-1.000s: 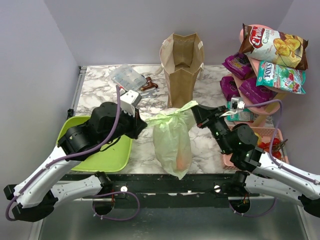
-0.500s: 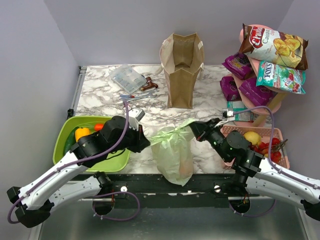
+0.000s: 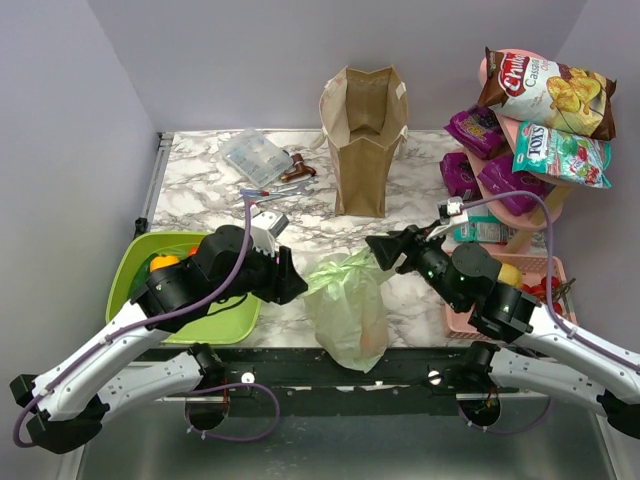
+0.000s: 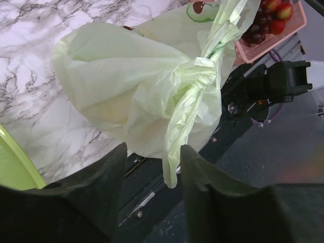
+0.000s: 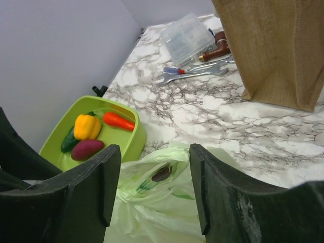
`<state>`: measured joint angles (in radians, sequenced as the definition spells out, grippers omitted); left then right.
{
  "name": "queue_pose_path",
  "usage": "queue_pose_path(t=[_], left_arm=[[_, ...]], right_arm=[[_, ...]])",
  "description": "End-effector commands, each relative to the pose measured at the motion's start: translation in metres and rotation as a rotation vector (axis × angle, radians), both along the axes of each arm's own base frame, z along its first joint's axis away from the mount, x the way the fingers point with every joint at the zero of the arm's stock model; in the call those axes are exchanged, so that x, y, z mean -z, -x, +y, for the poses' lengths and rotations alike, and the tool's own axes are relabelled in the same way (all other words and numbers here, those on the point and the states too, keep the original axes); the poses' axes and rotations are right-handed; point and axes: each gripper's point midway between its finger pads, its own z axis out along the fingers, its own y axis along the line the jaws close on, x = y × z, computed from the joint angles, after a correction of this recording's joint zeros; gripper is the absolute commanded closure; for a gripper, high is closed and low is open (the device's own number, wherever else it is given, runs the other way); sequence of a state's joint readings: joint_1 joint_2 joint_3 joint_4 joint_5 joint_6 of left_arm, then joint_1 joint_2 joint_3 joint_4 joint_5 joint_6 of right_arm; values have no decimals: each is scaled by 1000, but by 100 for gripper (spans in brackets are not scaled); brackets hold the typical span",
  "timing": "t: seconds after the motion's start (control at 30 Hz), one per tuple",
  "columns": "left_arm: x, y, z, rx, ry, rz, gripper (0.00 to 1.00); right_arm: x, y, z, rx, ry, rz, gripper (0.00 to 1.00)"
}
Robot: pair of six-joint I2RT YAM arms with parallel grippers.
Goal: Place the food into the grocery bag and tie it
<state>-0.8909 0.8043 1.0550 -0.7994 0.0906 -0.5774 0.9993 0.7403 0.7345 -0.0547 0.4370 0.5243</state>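
Observation:
The pale green grocery bag (image 3: 345,310) lies at the table's near edge, its handles twisted into a knot (image 4: 195,76). Something orange it holds shows faintly through the plastic. My left gripper (image 3: 297,285) is open just left of the knot, and a loose handle tail (image 4: 172,164) hangs between its fingers without being pinched. My right gripper (image 3: 382,250) is open just right of the bag top, and the bag (image 5: 157,202) sits below its spread fingers. A yellow pepper (image 5: 87,126), a carrot (image 5: 119,121) and a purple piece (image 5: 87,149) lie in the green tray (image 3: 135,262).
A brown paper bag (image 3: 363,140) stands at the back centre. A clear plastic box (image 3: 255,155) and hand tools (image 5: 195,73) lie back left. A pink basket (image 3: 455,318) of fruit and a snack rack (image 3: 530,130) fill the right side.
Both grippers were shut on the bag's handles and moved toward the near edge. Both have now opened and let go, and the bag has slumped lower.

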Motion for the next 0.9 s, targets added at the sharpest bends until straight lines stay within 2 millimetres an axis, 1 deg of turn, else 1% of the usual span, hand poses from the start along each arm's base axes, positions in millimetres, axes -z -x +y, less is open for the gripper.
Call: queue_pose_path(t=[0.0, 0.07, 0.13, 0.2, 0.23, 0.27, 0.3, 0.37, 0.47, 0.53, 0.6, 0.67, 0.77, 0.87], left_arm=[[-17, 6, 5, 13, 32, -27, 47], [-20, 6, 9, 6, 29, -35, 40], [-24, 6, 12, 2, 25, -45, 36], [-30, 5, 16, -11, 24, -65, 20], [-33, 4, 18, -19, 25, -79, 10], [-37, 3, 20, -25, 28, -95, 8], [-40, 2, 21, -30, 33, -111, 2], [-43, -6, 27, -74, 28, -147, 1], [-40, -21, 36, -159, 12, -198, 2], [-36, -27, 41, -196, 0, -215, 1], [-36, -31, 42, -216, 1, -229, 2], [-40, -34, 42, -238, 21, -235, 1], [-53, -37, 42, -270, 59, -240, 1], [-65, -36, 42, -266, 60, -241, 1]], right_arm=[[-4, 5, 3, -52, 93, 20, 33], [-10, 5, 2, -53, 113, 13, 28], [-18, 5, 1, -54, 120, 4, 23], [-28, 5, -1, -51, 116, -12, 19], [-32, 5, -2, -47, 118, -17, 17], [-39, 4, -4, -40, 111, -26, 16], [-43, 3, -5, -26, 113, -30, 16], [-57, -1, -8, -2, 107, -42, 15], [-76, -8, -11, 41, 116, -59, 14], [-90, -14, -14, 81, 122, -72, 14], [-99, -20, -16, 111, 135, -84, 14], [-102, -24, -17, 132, 157, -94, 13], [-106, -31, -22, 179, 195, -98, 12], [-117, -35, -30, 228, 215, -110, 10]])
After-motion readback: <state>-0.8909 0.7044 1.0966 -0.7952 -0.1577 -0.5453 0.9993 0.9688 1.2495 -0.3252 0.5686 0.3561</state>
